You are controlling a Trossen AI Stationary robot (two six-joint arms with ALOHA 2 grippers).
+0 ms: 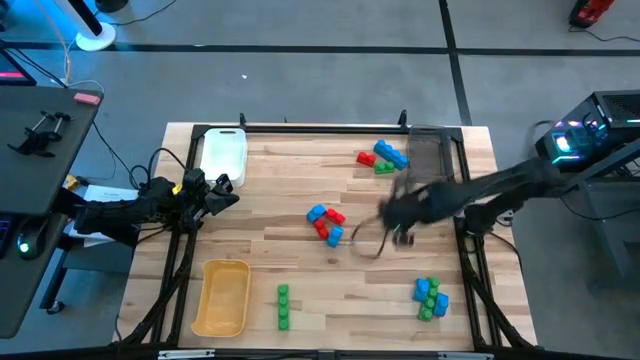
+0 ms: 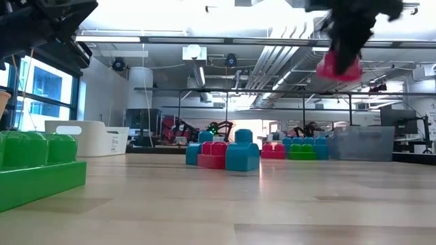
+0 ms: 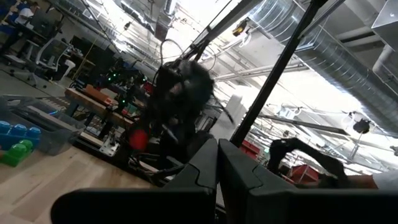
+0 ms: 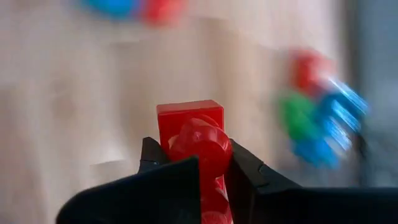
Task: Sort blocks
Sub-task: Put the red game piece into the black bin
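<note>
My right gripper [image 1: 395, 222] hangs above the middle-right of the table, shut on a red block [image 4: 189, 130], which the low view shows high over the wood as the red block [image 2: 338, 67]. Loose blocks lie in groups: red and blue at the centre [image 1: 325, 222], red, blue and green at the far side [image 1: 382, 158], blue and green near the right front [image 1: 430, 298], and green ones at the front [image 1: 283, 305]. My left gripper [image 1: 222, 193] waits shut at the left edge. My right gripper pinches the red block by two opposite sides [image 4: 217, 152] between its two fingers, a round stud facing the wrist camera. The fingers slant down from above. The block is lifted clear of the table, well above the other blocks.
A yellow tray [image 1: 222, 297] sits at the front left, a white tray [image 1: 222, 152] at the far left, and a clear grey tray [image 1: 432, 150] at the far right. Bare wood lies between the block groups.
</note>
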